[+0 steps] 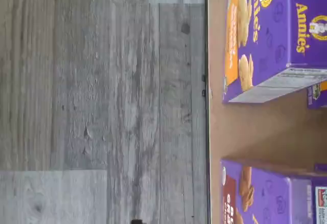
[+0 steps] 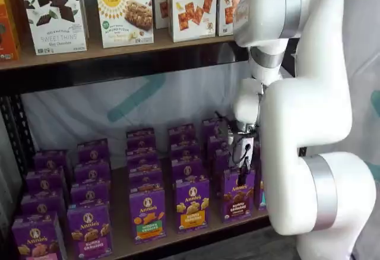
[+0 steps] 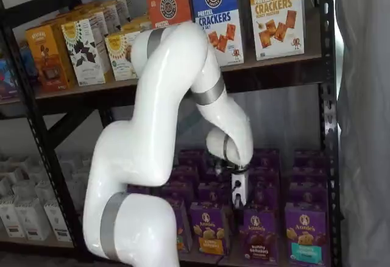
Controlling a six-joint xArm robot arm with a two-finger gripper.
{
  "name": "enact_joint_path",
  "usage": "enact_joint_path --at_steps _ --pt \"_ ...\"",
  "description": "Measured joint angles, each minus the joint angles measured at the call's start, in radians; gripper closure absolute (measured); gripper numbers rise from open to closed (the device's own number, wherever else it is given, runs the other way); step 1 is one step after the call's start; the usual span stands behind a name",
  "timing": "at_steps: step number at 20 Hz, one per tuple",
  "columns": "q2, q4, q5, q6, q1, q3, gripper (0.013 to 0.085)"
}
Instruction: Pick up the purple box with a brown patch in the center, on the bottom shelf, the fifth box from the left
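The purple box stands at the front edge of the bottom shelf, with brown bunny crackers pictured mid-front and "bunny grahams" below. It shows in both shelf views. My gripper hangs just above and in front of its top, also seen in a shelf view. Its black fingers show side-on with no plain gap and hold nothing. The wrist view is turned on its side and shows part of a purple box with brown crackers on the shelf board.
Purple Annie's cartons fill the bottom shelf in rows. One with a yellow-orange band stands left of the target, and one with a teal band stands right of it. The upper board holds cracker boxes. Grey wood floor lies below.
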Motion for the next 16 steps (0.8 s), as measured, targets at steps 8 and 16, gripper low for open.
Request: enact_joint_path --at_steps 8,16 --pt "0.032 0.006 0.025 0.002 0.005 -0.060 0.0130" --pt "0.086 -0.002 -0.051 0.006 0.005 -0.093 0.0130"
